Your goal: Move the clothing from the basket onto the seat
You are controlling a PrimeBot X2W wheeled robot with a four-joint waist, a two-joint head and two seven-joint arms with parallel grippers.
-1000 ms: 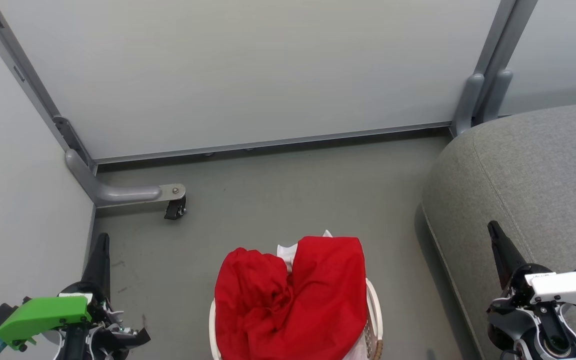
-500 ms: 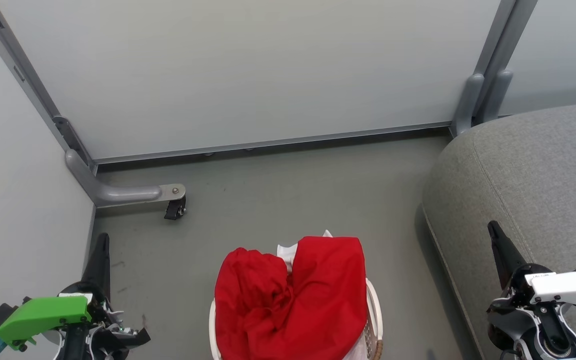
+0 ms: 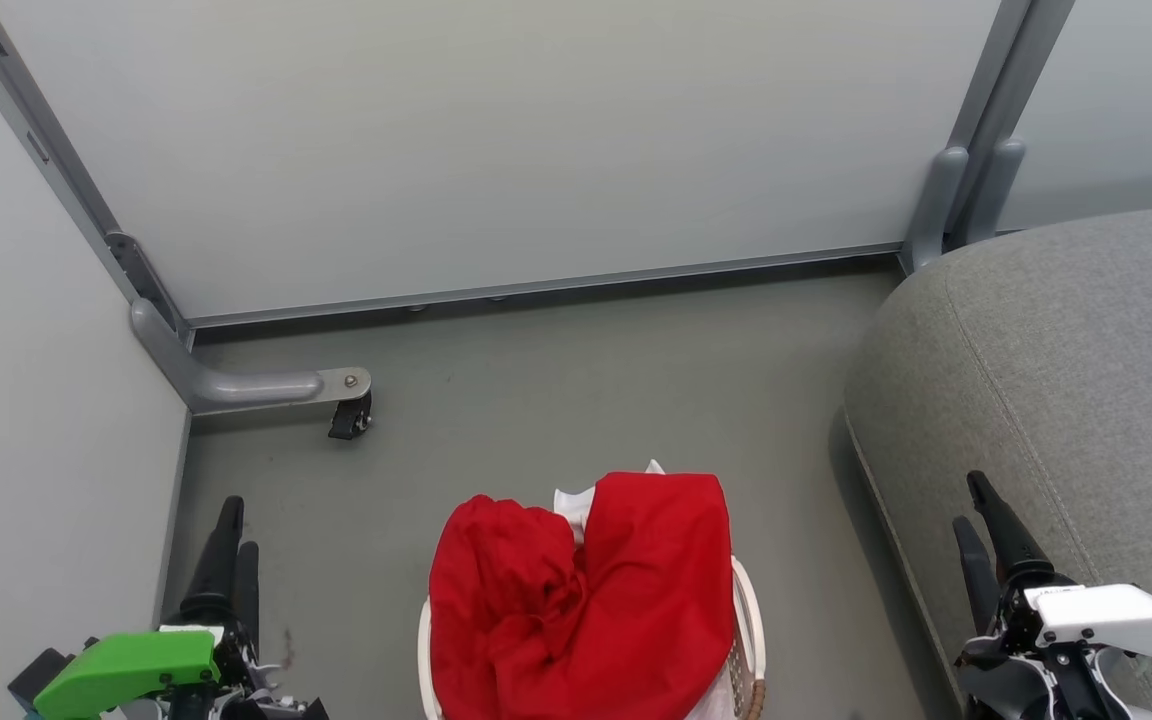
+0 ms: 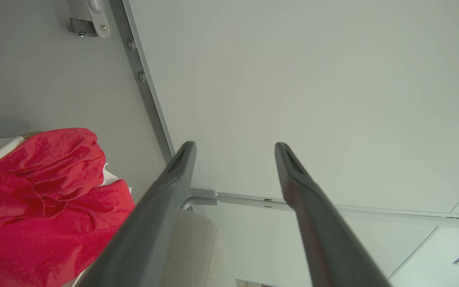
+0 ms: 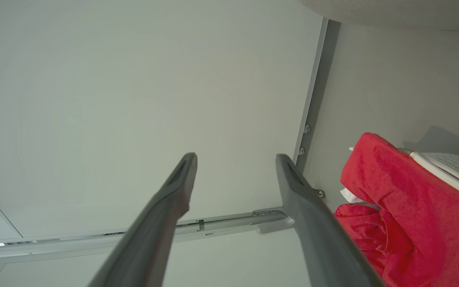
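The clothing (image 3: 586, 590) is a heap of bright red fabric piled over the top of the basket (image 3: 751, 600), which stands on the floor at the bottom centre. A bit of white fabric pokes out at its far side. The seat (image 3: 1066, 340), a grey sofa, fills the right side. My left gripper (image 3: 240, 523) hangs open to the left of the basket, holding nothing. My right gripper (image 3: 966, 500) is open by the sofa's front edge. The left wrist view has my gripper (image 4: 235, 144) open, with the clothing (image 4: 34, 199) at lower left. In the right wrist view my gripper (image 5: 236, 156) is open, the clothing (image 5: 405, 207) at lower right.
Pale partition panels wall in the far and left sides. A grey partition foot (image 3: 236, 385) with a black caster (image 3: 348, 415) juts onto the floor at the left. Two grey posts (image 3: 966, 190) stand at the far right corner. Grey floor lies between basket and sofa.
Both grippers have dropped lower in the head view and turned, so that two fingers of each now show. The left one has shifted slightly right. Clothing and basket are unmoved.
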